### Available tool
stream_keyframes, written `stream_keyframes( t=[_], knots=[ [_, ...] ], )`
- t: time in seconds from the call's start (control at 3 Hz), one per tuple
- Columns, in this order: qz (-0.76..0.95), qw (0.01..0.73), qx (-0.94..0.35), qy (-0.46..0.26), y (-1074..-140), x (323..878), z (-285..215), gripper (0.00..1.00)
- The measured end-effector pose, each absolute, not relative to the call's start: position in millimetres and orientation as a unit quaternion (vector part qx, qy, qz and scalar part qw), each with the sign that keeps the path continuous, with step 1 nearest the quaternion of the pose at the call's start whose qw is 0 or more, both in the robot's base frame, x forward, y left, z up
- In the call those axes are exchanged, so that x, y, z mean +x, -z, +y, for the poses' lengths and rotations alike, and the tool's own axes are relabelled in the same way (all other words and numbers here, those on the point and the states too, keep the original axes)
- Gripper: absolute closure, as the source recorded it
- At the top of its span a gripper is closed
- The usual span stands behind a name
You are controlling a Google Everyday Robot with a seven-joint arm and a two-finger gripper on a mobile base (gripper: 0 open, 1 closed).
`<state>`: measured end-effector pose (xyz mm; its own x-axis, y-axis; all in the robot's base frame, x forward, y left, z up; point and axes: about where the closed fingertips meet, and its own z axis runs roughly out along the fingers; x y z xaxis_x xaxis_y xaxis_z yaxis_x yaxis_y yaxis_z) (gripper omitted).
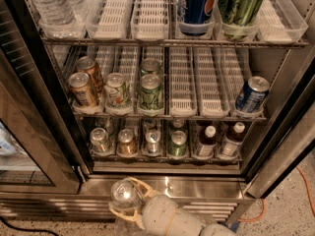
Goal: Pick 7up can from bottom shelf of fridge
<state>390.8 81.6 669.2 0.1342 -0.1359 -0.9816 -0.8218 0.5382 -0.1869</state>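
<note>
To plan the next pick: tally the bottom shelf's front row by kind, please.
Silver-grey cans: 2
Copper-brown can: 1
Green can: 1
White-capped bottles: 2
Total: 6
The gripper, below the fridge sill, holds the 7up can.

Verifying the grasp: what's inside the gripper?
The 7up can: its silver lid shows between the gripper's fingers, in front of the fridge, below the bottom shelf. The can's body is covered by lid and fingers.
</note>
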Motion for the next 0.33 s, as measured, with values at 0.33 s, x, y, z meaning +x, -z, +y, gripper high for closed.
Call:
stream_keyframes(
  t=[0.33],
  knots=[
    [0.602,0.640,-0.396,-0.266,-669.1,391.3,78.6,1.00]
  ],
)
